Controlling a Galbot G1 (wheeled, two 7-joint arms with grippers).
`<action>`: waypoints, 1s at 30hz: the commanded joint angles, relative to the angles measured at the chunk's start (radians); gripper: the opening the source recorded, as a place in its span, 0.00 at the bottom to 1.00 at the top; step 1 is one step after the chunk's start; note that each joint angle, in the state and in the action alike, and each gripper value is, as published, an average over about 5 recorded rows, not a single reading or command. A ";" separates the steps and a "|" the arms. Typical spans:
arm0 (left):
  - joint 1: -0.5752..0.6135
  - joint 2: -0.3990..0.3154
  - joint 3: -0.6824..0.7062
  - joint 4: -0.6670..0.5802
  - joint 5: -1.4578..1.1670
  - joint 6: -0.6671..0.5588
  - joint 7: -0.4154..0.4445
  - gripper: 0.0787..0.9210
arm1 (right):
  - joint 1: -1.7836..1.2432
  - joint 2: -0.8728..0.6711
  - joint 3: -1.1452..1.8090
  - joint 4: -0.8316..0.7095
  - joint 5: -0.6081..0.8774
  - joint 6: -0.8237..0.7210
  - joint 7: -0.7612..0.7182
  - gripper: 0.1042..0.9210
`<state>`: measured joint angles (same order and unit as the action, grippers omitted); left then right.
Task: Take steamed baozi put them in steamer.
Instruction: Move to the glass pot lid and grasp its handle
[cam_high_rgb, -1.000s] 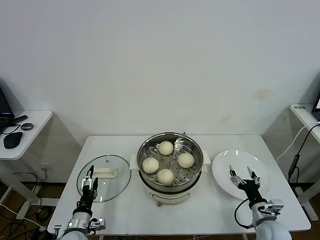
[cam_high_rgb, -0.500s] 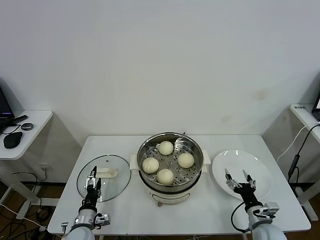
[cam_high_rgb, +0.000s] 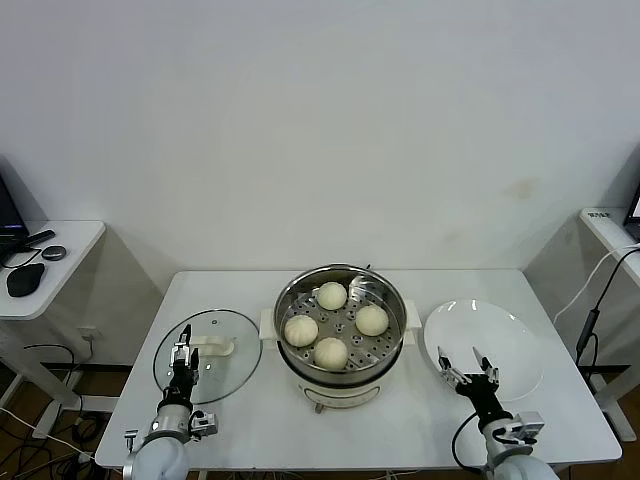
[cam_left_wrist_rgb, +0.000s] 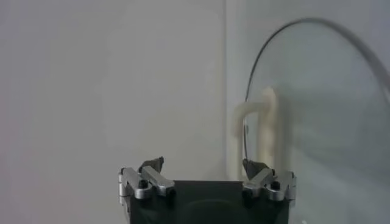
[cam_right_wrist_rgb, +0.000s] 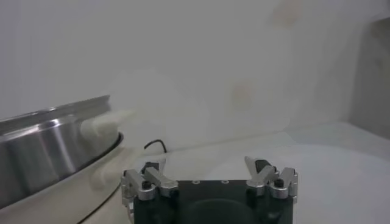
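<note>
baozi (cam_high_rgb: 332, 296): all four seated on perforated tray inside steamer (cam_high_rgb: 341, 372), centre of surface (cam_high_rgb: 400, 420)
plate (cam_high_rgb: 510, 330): bare
left gripper (cam_high_rgb: 181, 357): spread, empty, over glass lid (cam_high_rgb: 225, 372)
right gripper (cam_high_rgb: 463, 368): spread, empty, at plate's near edge
steamer bearing: between both grippers, right marginally nearer
loading: judged complete

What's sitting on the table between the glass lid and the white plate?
In the head view, the steamer stands between the glass lid and the white plate, with four steamed baozi on its tray.
</note>
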<state>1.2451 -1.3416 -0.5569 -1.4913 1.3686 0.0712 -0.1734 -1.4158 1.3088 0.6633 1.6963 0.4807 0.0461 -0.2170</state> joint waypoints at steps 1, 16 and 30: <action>-0.049 0.000 0.001 0.079 0.004 -0.002 -0.009 0.88 | 0.000 0.003 -0.006 0.000 -0.009 0.003 0.000 0.88; -0.118 0.011 0.004 0.163 0.005 -0.026 -0.040 0.88 | 0.005 0.008 0.002 -0.002 -0.006 0.003 0.004 0.88; -0.185 0.006 0.012 0.200 0.001 -0.029 -0.029 0.88 | 0.006 0.015 0.010 -0.008 -0.002 0.005 0.003 0.88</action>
<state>1.0968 -1.3360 -0.5447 -1.3170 1.3707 0.0428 -0.2056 -1.4091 1.3237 0.6697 1.6893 0.4782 0.0497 -0.2137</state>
